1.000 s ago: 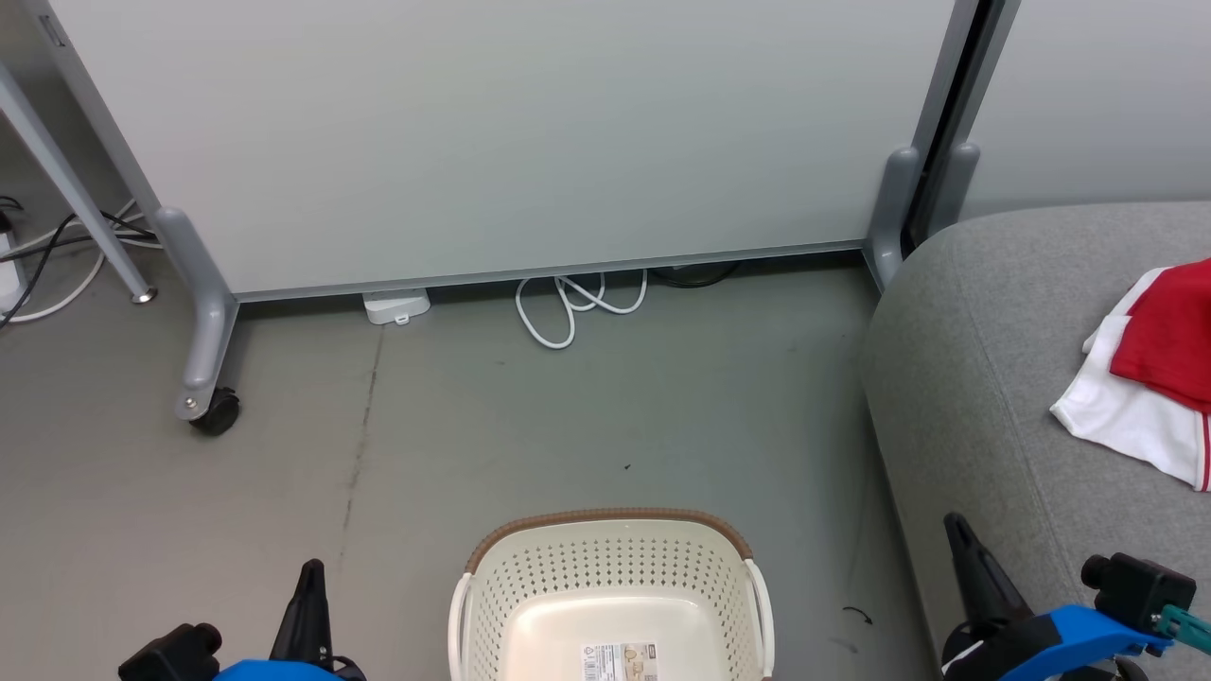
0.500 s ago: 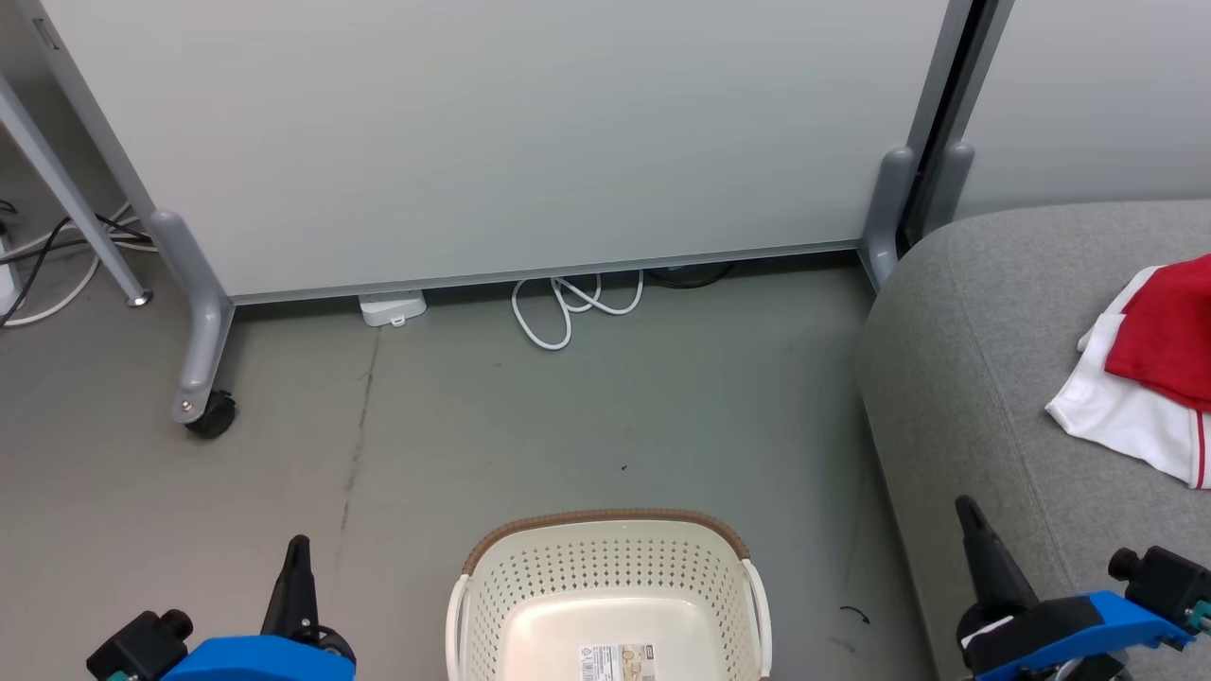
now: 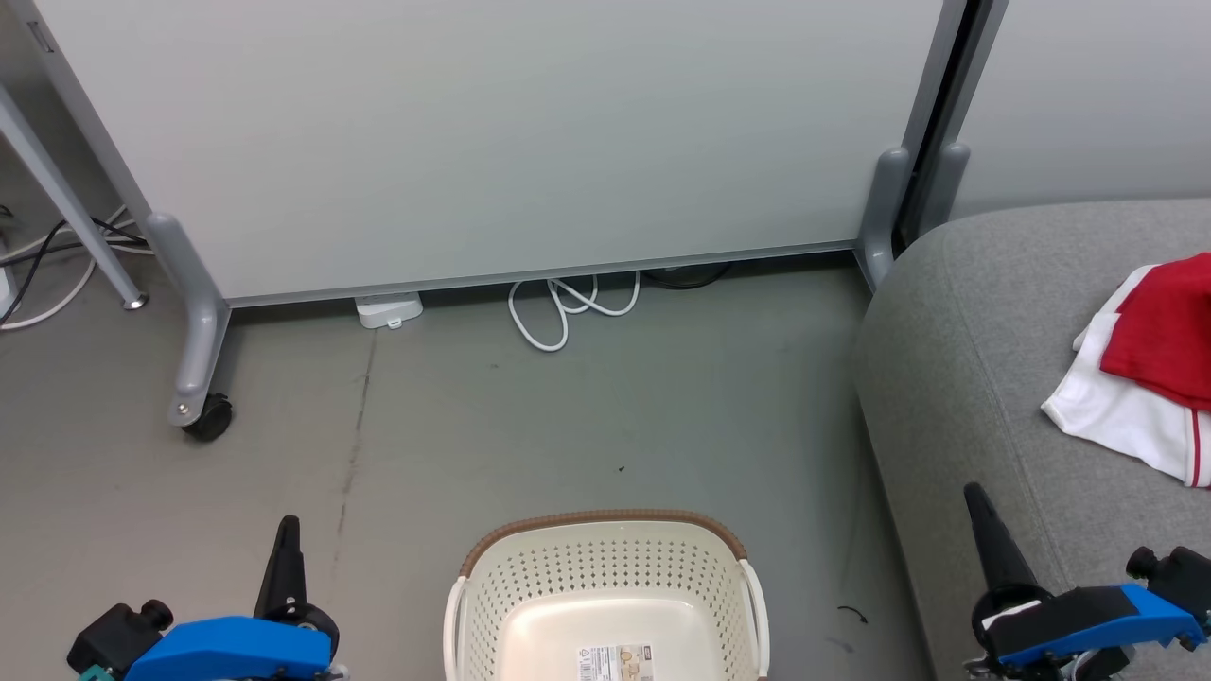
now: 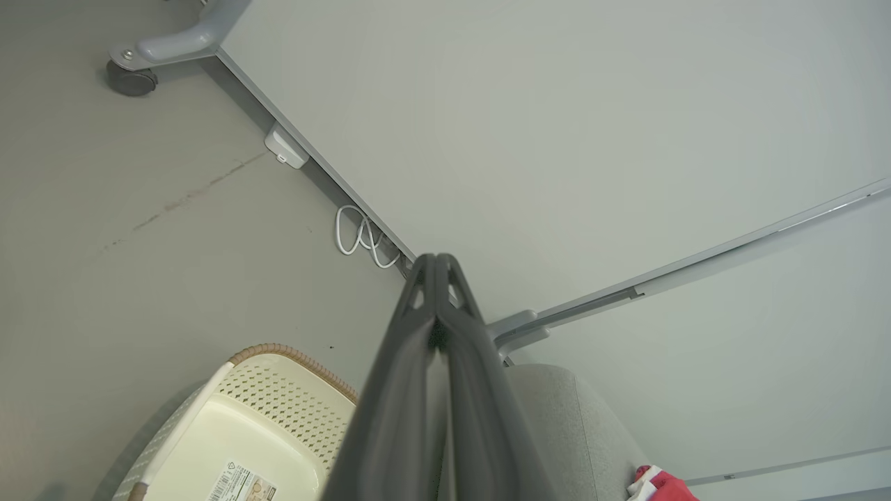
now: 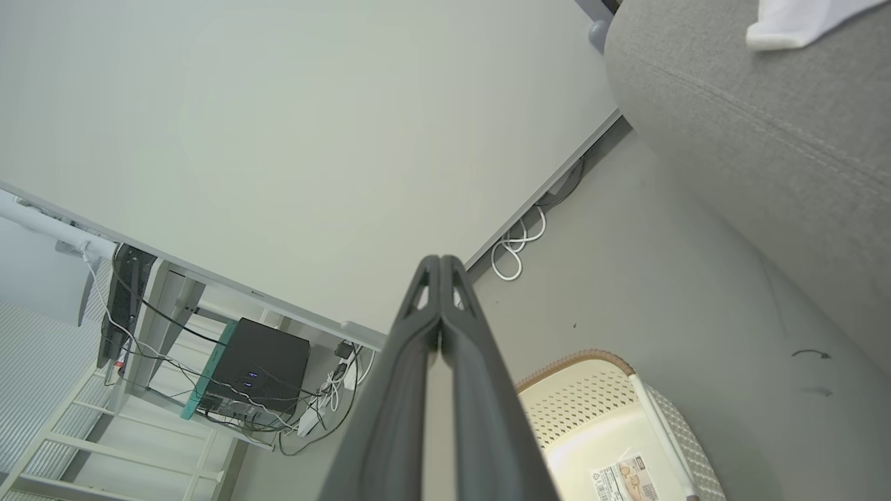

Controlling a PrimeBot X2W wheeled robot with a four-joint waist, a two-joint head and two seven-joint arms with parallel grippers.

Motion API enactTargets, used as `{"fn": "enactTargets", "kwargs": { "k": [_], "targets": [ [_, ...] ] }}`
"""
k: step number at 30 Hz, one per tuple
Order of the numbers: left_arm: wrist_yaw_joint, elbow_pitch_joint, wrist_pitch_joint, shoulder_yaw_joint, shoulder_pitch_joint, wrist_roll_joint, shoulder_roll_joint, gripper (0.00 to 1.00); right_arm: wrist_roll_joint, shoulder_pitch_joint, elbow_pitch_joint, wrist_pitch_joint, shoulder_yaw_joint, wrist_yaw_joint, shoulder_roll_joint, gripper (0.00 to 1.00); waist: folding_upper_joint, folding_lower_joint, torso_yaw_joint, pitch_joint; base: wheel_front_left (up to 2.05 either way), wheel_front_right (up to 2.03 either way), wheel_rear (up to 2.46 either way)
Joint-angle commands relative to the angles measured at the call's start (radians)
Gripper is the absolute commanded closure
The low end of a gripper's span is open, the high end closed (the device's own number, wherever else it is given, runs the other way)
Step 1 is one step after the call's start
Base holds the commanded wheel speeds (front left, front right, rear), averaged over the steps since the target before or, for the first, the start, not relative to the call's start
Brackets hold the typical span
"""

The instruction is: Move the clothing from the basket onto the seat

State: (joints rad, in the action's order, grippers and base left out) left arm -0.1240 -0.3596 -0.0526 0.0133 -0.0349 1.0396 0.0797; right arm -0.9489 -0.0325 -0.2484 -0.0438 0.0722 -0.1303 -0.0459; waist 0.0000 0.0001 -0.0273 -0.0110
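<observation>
Grey sofa carries the clothing; basket looks bare

Your grey fabric sofa [image 3: 984, 397] fills the right side. The red and white clothing [image 3: 1140, 378] lies on its cushion, well apart from the cream laundry basket [image 3: 605, 567] on the floor. I judge the move done, so the step in hand is a check. Hold both arms low and wide of the basket, and look down into it before you call it finished.

The left gripper [image 3: 286, 530] and right gripper [image 3: 974, 501] each have their fingers pressed together on nothing. Inside the basket you see a label sticker [image 3: 617, 659] on a bare bottom.

Two things are hard to tell. The head view's lower edge cuts off the basket's near half. The clothing runs off the right edge, so you cannot count garments.
</observation>
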Motion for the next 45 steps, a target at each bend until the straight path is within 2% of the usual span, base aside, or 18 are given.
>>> {"fn": "enactTargets", "kwargs": {
  "k": [1,22,45],
  "targets": [
    [-0.005,0.018,0.009,0.008,-0.027,0.030,0.000,1.00,-0.037,-0.029,0.011,-0.004,0.005,0.000,-0.004,1.00,0.0000,0.0000,0.001,0.000,0.00,0.00,0.00],
    [-0.007,0.054,0.068,0.043,-0.046,0.224,-0.010,1.00,-0.263,-0.048,0.009,-0.028,0.018,-0.001,-0.005,1.00,0.0000,-0.0001,0.008,0.002,0.00,0.00,0.00],
    [-0.009,0.085,0.117,0.072,-0.063,0.394,-0.020,1.00,-0.457,-0.066,0.007,-0.050,0.030,-0.001,-0.006,1.00,0.0000,-0.0001,0.016,0.005,0.00,0.00,0.00]
  ]
}}
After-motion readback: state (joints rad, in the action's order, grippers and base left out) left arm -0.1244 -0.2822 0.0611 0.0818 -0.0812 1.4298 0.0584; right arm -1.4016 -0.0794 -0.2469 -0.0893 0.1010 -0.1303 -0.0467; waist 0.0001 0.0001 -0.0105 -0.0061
